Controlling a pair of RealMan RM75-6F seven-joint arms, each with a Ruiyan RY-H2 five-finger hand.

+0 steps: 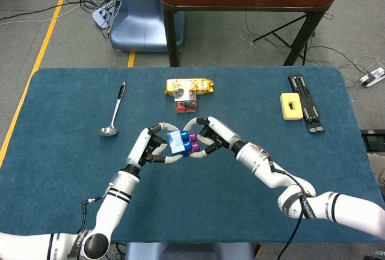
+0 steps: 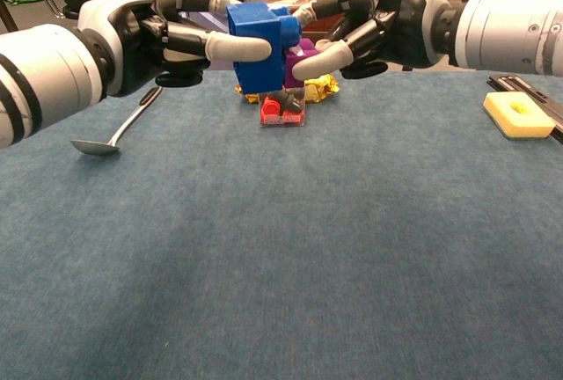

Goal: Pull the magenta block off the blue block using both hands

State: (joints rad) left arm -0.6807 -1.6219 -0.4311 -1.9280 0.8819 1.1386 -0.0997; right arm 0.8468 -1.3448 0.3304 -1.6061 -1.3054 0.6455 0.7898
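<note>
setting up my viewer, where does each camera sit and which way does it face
Head view: sits high, looks steeply down on the blue table; shows both forearms, the left hand and right hand meeting on the blue block and magenta block.
Chest view: sits well above the tabletop, faces forward across it; the left hand and right hand fill the top.
Shared: both hands, both blocks, the spoon, the yellow sponge.
</note>
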